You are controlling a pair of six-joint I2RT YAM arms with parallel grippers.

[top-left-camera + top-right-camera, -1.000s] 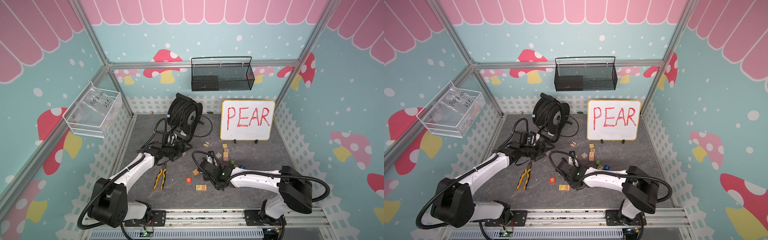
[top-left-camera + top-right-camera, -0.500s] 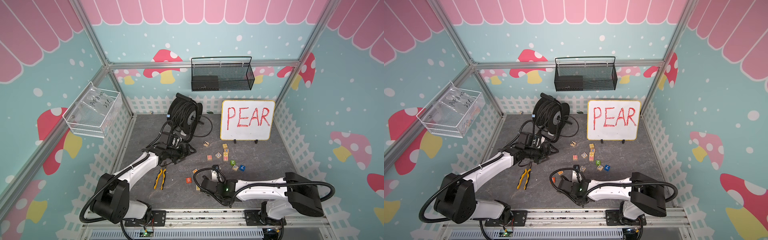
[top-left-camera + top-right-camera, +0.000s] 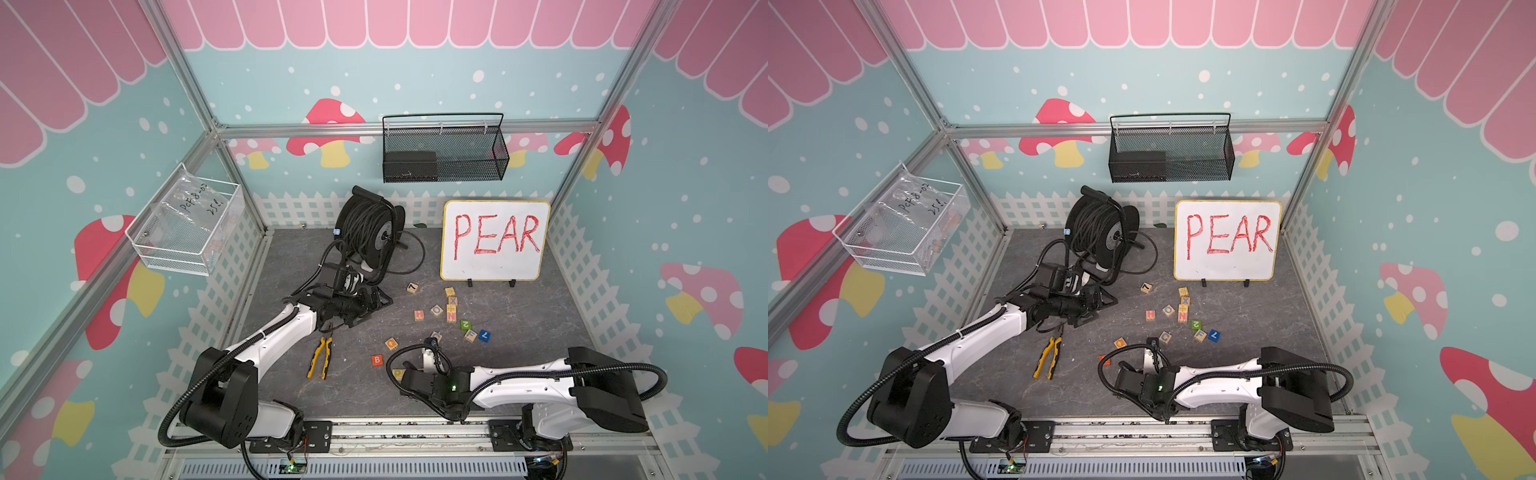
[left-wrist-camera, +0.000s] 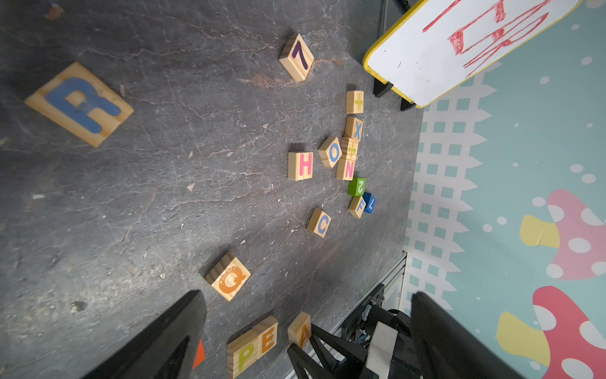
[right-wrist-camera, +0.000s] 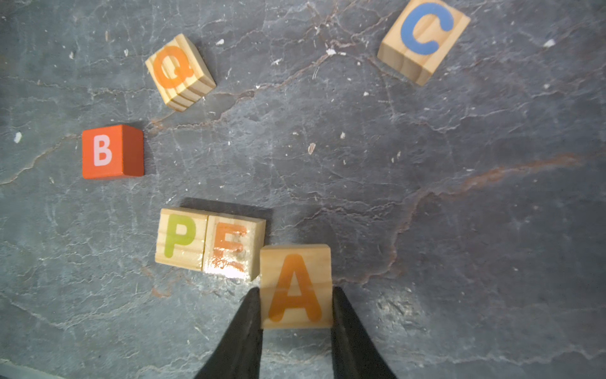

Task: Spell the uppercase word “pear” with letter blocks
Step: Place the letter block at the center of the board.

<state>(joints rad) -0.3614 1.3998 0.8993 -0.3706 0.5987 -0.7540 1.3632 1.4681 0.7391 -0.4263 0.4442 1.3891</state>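
Down at the front edge of the mat (image 5: 426, 197), the right pincer (image 5: 296, 291) has swung in from the scatter of blocks in the middle, where it stood a second ago. It has brought the A block (image 5: 295, 285) with it, just beside the E block (image 5: 232, 246). The P block (image 5: 180, 239) and the E sit flush side by side, letters up, so the word reads P, E, with the A arriving third. The A sits a shade out of line with that row, and I can't tell whether it has touched down or hangs just off the mat. The two black fingers are drawn in tight against opposite sides of the A, clamped on it with no gap showing. To my eye that puts the job past halfway: the A wants squaring against the E and letting go, and then only the R is left. The R block (image 4: 78, 103) lies flat and alone, well apart from the row, under the left pincer (image 4: 306, 297). That pincer's fingers stand wide apart and hold nothing, and its arm has shifted only slightly over the same second. The red B block (image 5: 111, 151) and the Q block (image 5: 180, 70) lie near the row but clear of it.
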